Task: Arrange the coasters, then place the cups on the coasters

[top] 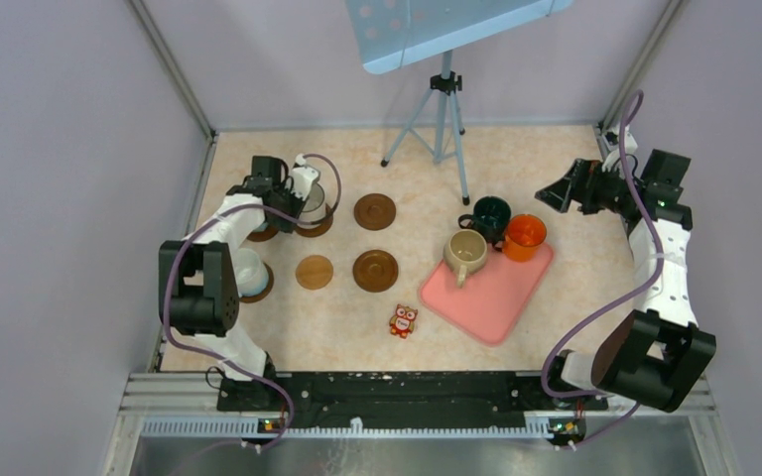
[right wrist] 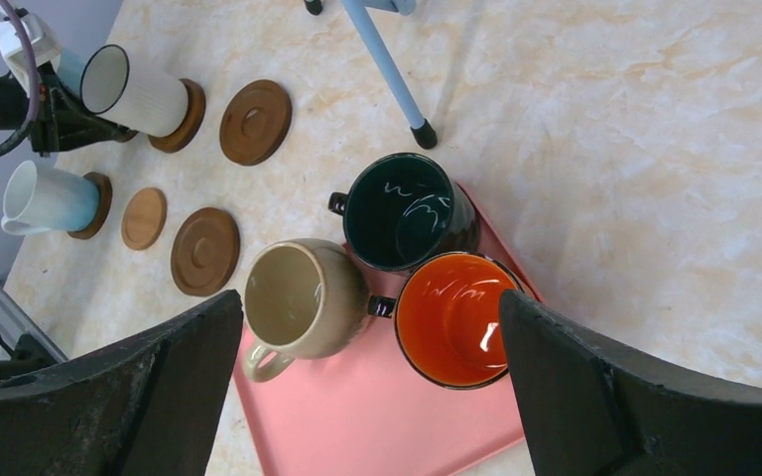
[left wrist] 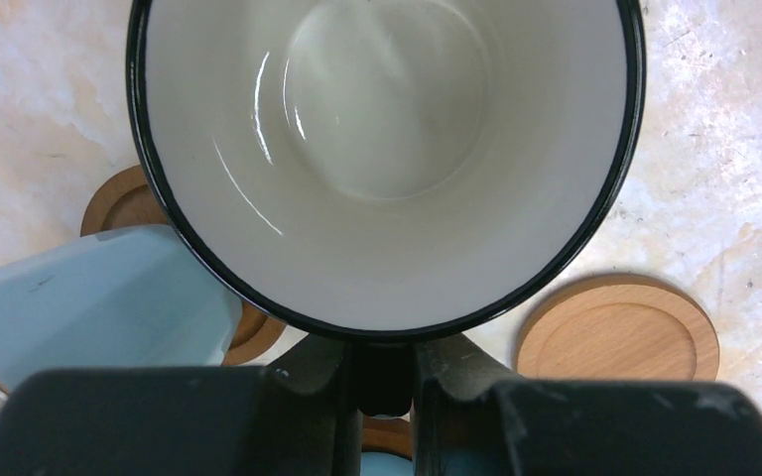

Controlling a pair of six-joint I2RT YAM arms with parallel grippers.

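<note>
— Left gripper [left wrist: 382, 367]?
— Clamped tight on the handle of the white mug [left wrist: 387, 149], to seat it upright on the back-middle coaster.
— Right gripper [top: 554, 195]?
— Spread wide, empty, above the table beside the pink tray [top: 496, 297]; probably ready for the orange mug [top: 524, 236].

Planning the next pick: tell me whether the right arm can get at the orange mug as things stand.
Probably yes. The orange mug sits on the pink tray's corner nearest the right arm, whose jaws stand open with nothing between. The green mug close beside it may crowd one side.
</note>
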